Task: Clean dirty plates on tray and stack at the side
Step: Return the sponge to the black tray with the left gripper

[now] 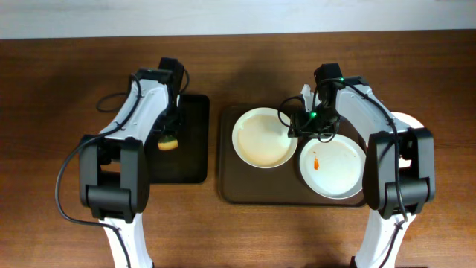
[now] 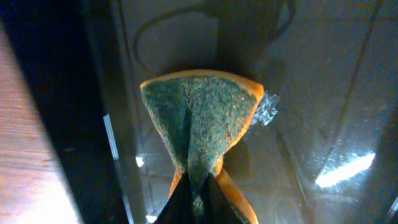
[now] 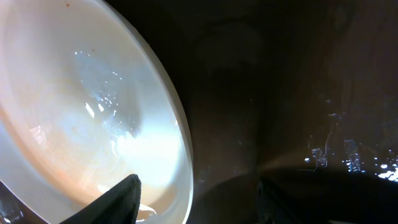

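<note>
Two white plates lie on the brown tray (image 1: 227,175). The left plate (image 1: 262,138) has a faint orange film. The right plate (image 1: 338,170) has a small orange-red smear. A third white plate (image 1: 407,120) lies on the table right of the tray, mostly hidden by my right arm. My right gripper (image 1: 307,123) is open and low over the left plate's right rim; in the right wrist view (image 3: 198,182) one finger is over the plate (image 3: 74,112) and the other over the tray (image 3: 280,93). My left gripper (image 2: 198,190) is shut on a green and orange sponge (image 2: 199,118) over the black tray (image 1: 195,160).
The black tray lies left of the brown tray with a narrow gap of wooden table (image 1: 52,89) between them. Both arm bases stand at the table's front edge. Cables run along both arms.
</note>
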You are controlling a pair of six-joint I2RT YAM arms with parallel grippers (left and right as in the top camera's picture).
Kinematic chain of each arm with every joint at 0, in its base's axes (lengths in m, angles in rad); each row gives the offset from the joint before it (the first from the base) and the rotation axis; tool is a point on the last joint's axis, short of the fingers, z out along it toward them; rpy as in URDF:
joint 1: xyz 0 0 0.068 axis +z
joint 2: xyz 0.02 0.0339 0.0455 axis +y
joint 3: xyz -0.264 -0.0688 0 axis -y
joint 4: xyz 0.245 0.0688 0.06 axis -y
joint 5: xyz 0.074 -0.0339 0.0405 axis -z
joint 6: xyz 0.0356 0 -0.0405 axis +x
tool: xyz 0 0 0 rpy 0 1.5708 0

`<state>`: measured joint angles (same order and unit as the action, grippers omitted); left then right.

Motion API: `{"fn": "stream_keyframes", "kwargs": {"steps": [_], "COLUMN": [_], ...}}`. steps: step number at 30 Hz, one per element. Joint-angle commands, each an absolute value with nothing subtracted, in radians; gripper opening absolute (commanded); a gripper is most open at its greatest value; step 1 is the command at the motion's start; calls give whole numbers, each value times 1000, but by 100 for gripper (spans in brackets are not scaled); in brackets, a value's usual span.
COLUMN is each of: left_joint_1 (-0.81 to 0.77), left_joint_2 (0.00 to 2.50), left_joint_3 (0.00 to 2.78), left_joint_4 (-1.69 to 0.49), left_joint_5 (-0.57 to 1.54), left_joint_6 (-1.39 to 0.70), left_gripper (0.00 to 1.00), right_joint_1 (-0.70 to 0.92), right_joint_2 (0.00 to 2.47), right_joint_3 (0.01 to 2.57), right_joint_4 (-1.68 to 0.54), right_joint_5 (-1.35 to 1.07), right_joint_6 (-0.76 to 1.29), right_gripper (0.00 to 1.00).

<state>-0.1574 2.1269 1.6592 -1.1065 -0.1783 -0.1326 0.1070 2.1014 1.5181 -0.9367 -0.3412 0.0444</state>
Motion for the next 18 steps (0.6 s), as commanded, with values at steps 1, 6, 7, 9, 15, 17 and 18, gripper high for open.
{"fn": "stream_keyframes", "kwargs": {"steps": [1,6,7,9,15,17,18], "left_joint_1": [-156,-156,-156,-156,-156,-156,-156], "left_joint_2": [2133,2134,2134,2134,2134,2134,2134], "left_joint_3": [1611,1603,1603,1603,1603,1603,1603], "left_joint_4": [-1061,-1051,-1051,-1052,-1058,-1058,-1058], "left_joint_5": [-152,-152,-153,-152,-153,-153,-153], "left_joint_6": [-146,-146,-146,-145,-145,-145,-145], "left_gripper": [5,33,75,100,100,100,100], "right_joint_1": [106,137,151,172,205,205,205], "right_joint_2": [2099,2099,2099,2099,2099,2099,2099], "right_joint_3": [1515,1514,1514,1514,1512,1509,1505], "right_joint_4": [-928,-918,-915,-915,-900,-894,-890], "right_joint_5": [-332,-326,-302,-241,-171,-171,-171], "right_joint_6": [34,34,35,35,35,35,35], "right_gripper": [60,60,59,55,40,30,29]}}
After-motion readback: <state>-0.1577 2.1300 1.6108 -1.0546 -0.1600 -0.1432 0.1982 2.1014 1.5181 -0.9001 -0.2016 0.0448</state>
